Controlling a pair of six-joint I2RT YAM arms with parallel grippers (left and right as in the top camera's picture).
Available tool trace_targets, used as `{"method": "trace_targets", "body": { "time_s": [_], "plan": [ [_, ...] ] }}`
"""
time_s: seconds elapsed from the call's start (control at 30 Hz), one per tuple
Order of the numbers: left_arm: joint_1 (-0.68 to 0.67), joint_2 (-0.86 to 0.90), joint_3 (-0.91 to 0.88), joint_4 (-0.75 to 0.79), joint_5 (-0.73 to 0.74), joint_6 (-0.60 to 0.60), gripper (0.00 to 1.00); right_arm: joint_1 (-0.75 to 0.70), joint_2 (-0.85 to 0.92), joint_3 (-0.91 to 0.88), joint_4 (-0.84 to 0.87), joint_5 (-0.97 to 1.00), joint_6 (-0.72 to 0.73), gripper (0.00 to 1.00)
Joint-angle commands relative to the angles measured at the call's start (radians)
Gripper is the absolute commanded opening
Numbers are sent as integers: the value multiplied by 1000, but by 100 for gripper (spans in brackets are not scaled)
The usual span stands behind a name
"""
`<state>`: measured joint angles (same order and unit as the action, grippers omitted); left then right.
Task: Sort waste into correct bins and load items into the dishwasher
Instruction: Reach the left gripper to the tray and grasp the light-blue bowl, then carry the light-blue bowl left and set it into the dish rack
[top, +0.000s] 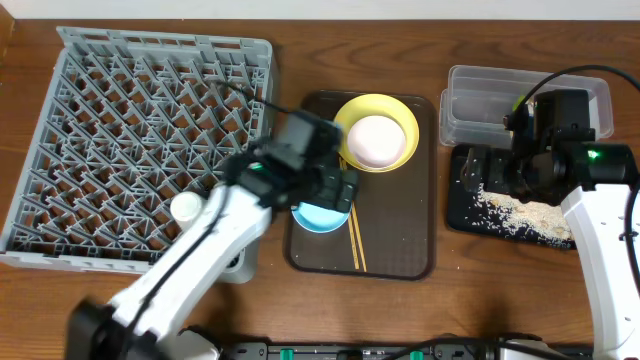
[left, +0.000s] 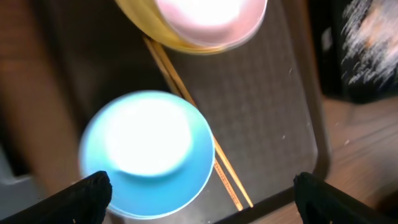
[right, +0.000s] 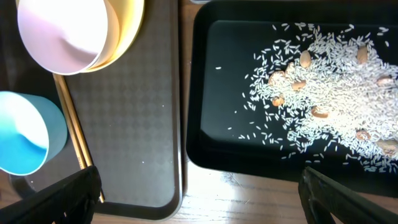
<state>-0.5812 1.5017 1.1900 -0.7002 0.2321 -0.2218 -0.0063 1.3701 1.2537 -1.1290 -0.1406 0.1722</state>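
Observation:
My left gripper (left: 202, 202) hangs open over the light blue bowl (left: 146, 152), one finger at its left edge and the other past the wooden chopsticks (left: 217, 168). In the overhead view the left gripper (top: 335, 188) hides part of that bowl (top: 320, 217). The white bowl (top: 375, 142) sits in the yellow plate (top: 400, 112). My right gripper (right: 199, 199) is open and empty above the near left corner of the black tray (right: 205, 149), which holds rice-like crumbs (right: 329, 81). Behind the tray is the clear tub (top: 480, 100). The grey dish rack (top: 140, 140) fills the left. I cannot make out the wrapper.
The bowls, plate and chopsticks (top: 357, 245) lie on a dark brown serving tray (top: 405, 230) between the rack and the black tray (top: 460, 215). A narrow strip of wooden table (right: 249, 193) separates the two trays. The right arm (top: 590, 200) reaches in from the right edge.

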Motion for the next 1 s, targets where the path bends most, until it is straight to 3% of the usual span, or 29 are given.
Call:
{"method": "trace_targets", "body": {
  "time_s": [0.0,0.33,0.43,0.97],
  "plan": [
    [-47,100,7,9,-9,-8,91,-7,-13,12,-5,1,14,99],
    [-152,311,7,13,-164,-8,66,-7,-13,10,-12,1,14,99],
    [-180,341,7,13,-217,-8,52,-7,-13,10,-12,1,14,99],
    [-230,373,6,5,-331,-8,8,-7,-13,10,-26,1,14,99]
  ]
}}
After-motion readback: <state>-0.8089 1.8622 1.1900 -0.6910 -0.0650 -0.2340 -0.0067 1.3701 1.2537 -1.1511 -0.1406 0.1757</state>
